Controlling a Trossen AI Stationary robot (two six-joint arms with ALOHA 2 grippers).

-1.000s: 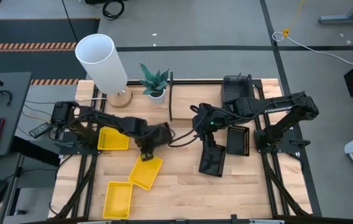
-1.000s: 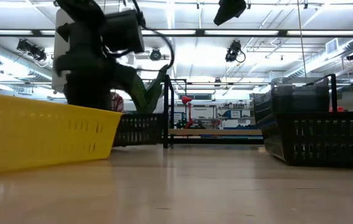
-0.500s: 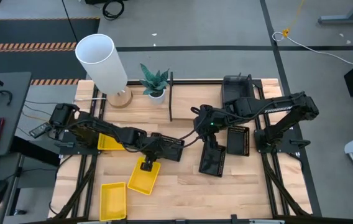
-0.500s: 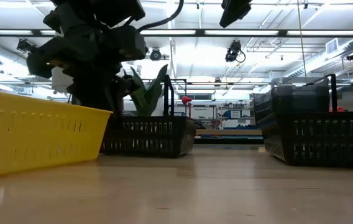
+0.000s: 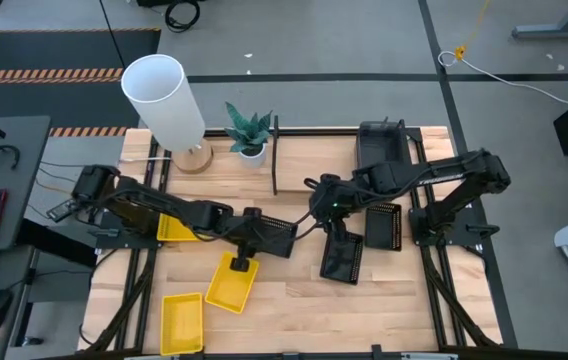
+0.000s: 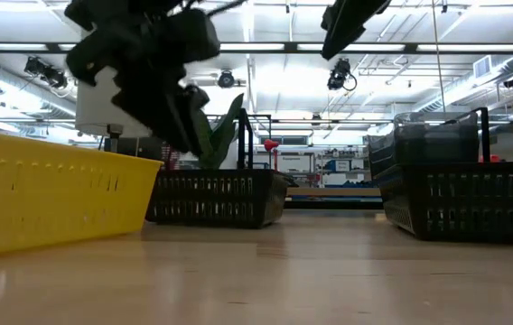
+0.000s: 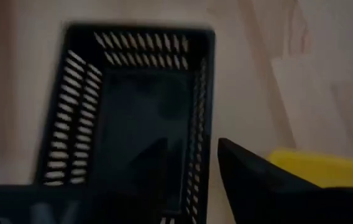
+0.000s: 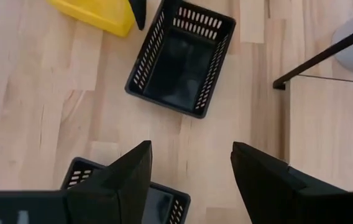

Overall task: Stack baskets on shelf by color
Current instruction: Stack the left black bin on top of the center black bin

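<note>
A small black perforated basket (image 5: pixel 271 239) (image 6: pixel 216 199) (image 8: pixel 180 58) rests flat on the table's middle. My left gripper (image 5: pixel 243 253) (image 6: pixel 180 126) is open and hangs tilted just above the basket's left end; in its wrist view the fingers (image 7: pixel 257 180) stand on either side of one long wall (image 7: pixel 199 143) without touching. My right gripper (image 5: pixel 326 206) (image 8: pixel 189 168) waits open, high over the table's middle-right. Three yellow baskets (image 5: pixel 232 283) (image 5: pixel 180 228) (image 5: pixel 182 322) lie near left. The shelf (image 5: pixel 276 158) stands at the far middle.
Two more black baskets (image 5: pixel 342 258) (image 5: pixel 384 225) lie right of centre. The dark grey baskets (image 5: pixel 379 146) (image 6: pixel 437 144) sit stacked at far right. A white lamp shade (image 5: pixel 162 100) and a potted plant (image 5: pixel 249 133) stand at far left. Bare wood lies along the near edge.
My left gripper has moved a little toward the table's middle and near edge, bringing the black basket with it. The basket now rests on the table. In the last half second the gripper has risen off it and tipped.
</note>
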